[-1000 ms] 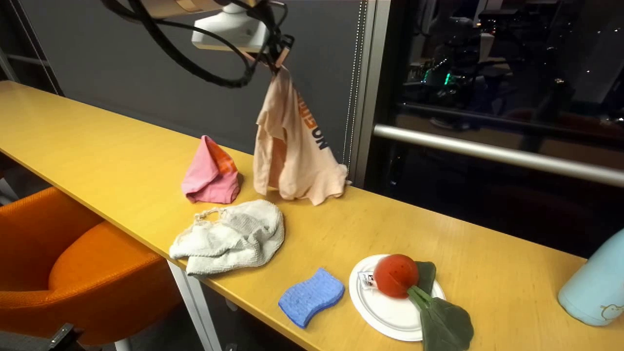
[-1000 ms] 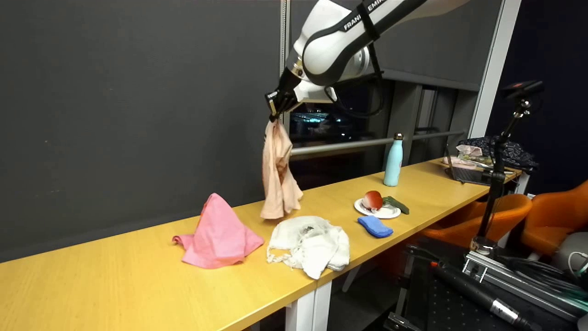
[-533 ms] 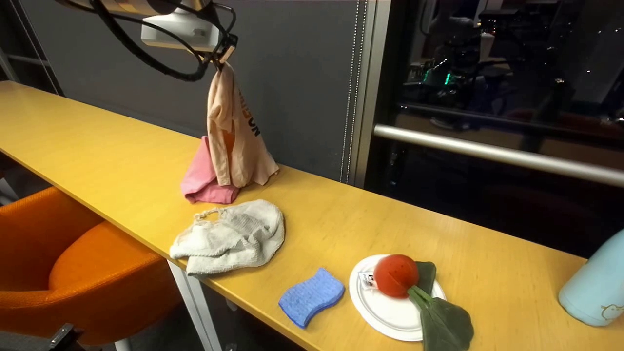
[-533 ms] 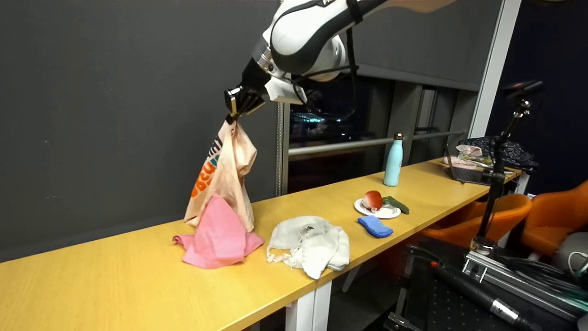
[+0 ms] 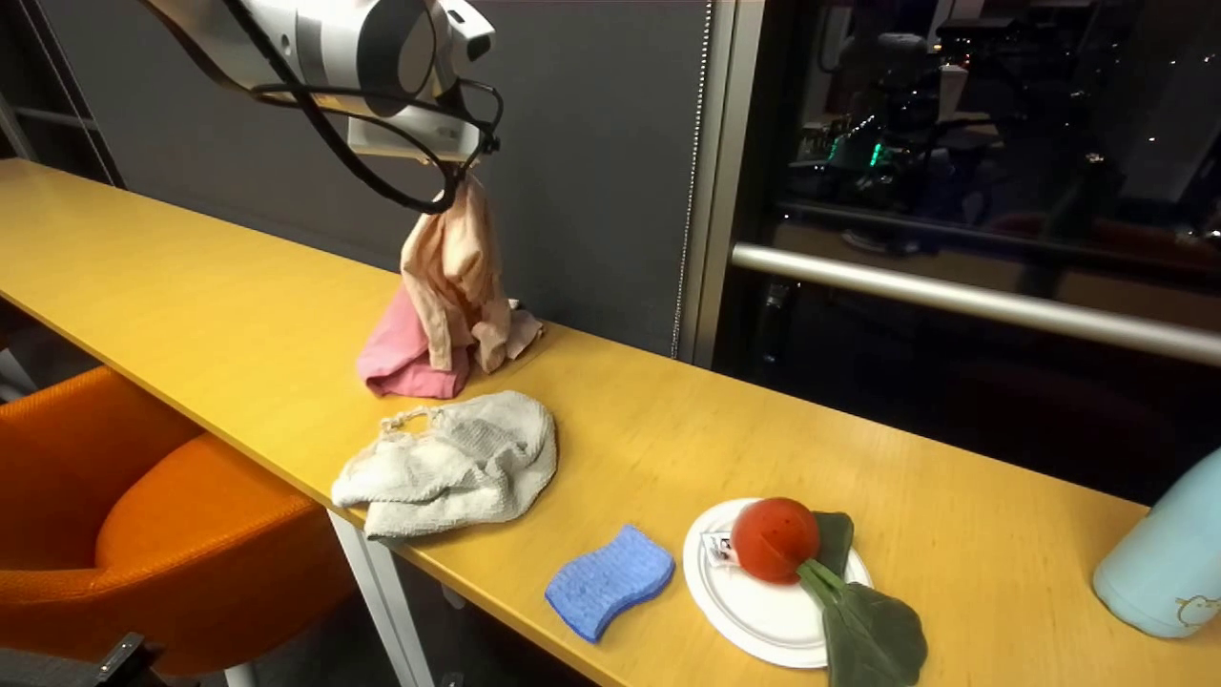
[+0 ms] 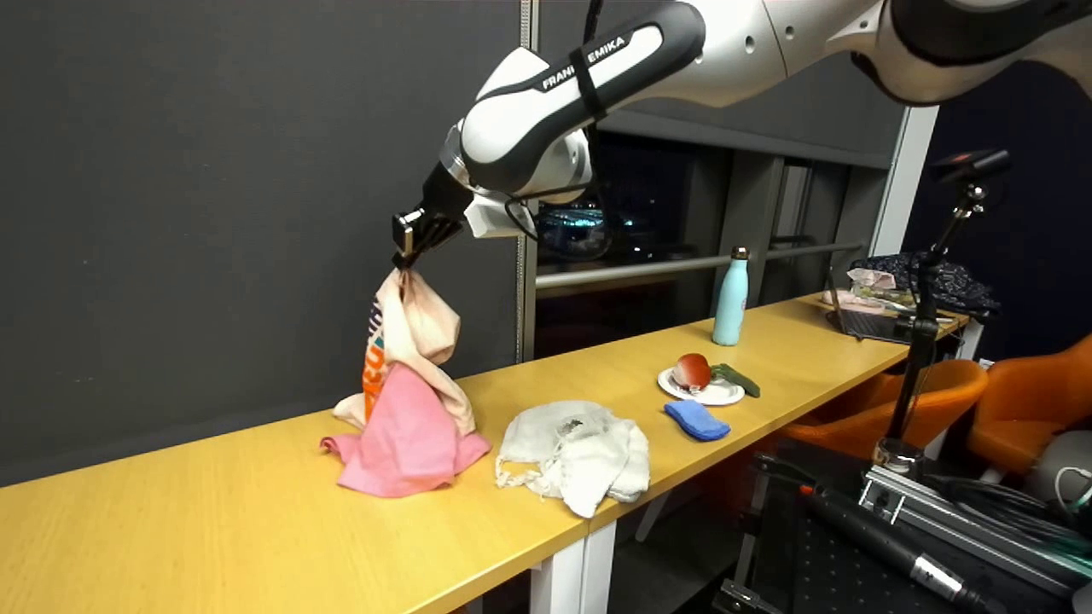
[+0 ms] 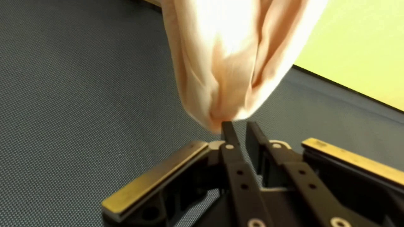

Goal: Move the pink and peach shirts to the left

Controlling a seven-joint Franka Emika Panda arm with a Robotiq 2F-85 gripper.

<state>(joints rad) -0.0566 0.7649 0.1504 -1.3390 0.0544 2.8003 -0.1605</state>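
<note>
The pincer [image 7: 239, 129] has its two fingers [image 7: 231, 135] slightly parted, the grey blind [image 7: 79, 126] showing straight through between their tips in the wrist view, as it opens to let go of the peach shirt. Right at those tips, beside one finger, is the gathered top of the one peach shirt [image 6: 428, 326]; whether cloth and finger touch I can't tell. The shirt hangs in folds, its lower edge down at the yellow table [image 6: 213, 529]. Close beside it one pink shirt [image 6: 409, 439] stands on the table in a peak, the two overlapping to my eye in both exterior views: two shirts in all. Next comes one white cloth [image 6: 589, 456], crumpled near the table's edge. Past that I count one blue sponge [image 5: 610, 580], lying flat, and just beside it one white plate [image 5: 754, 615] bearing one round red piece [image 5: 773, 539] and two green leaves [image 5: 873, 637], one of those reaching over the rim. One pale blue bottle [image 6: 730, 304] stands upright, well apart from the shirts. In an exterior view there's one orange chair [image 5: 210, 520] at the table's side.
</note>
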